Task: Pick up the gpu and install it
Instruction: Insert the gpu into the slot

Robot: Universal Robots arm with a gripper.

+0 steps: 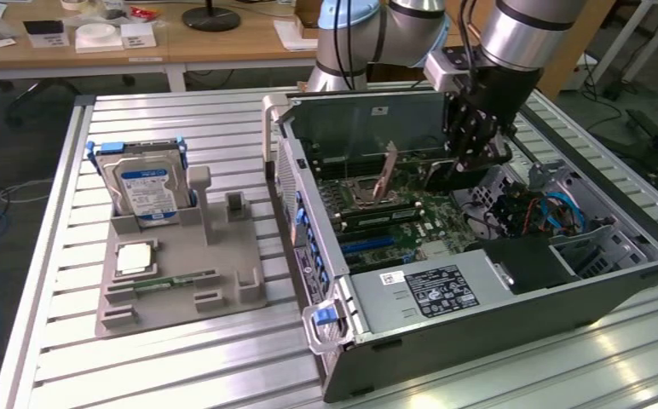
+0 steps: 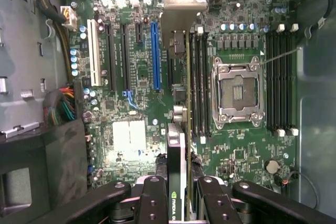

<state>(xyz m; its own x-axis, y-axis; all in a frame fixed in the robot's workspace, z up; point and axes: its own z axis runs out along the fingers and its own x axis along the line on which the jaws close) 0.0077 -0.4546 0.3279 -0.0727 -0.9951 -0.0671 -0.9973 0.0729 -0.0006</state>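
Observation:
My gripper (image 1: pixel 462 170) hangs inside the open computer case (image 1: pixel 477 290), above the green motherboard (image 1: pixel 409 223). It is shut on the gpu (image 2: pixel 177 148), a thin card seen edge-on in the wrist view, clamped between the two black fingers (image 2: pixel 152 195). The card's silvery end bracket (image 2: pixel 182 6) points toward the case's slotted back wall. The card hovers between the long blue slot (image 2: pixel 156 56) and the black memory slots (image 2: pixel 198 82), and it looks clear of the board. In the exterior view the gpu (image 1: pixel 389 175) shows as a brownish strip at the exterior view's left of the gripper.
A grey parts holder (image 1: pixel 181 264) stands on the slatted table at the exterior view's left, carrying a hard drive (image 1: pixel 147 189), a CPU chip (image 1: pixel 135 256) and a green memory stick (image 1: pixel 176 279). The empty CPU socket (image 2: pixel 236 93), cable bundles (image 1: pixel 539 213) and the case walls surround the gripper.

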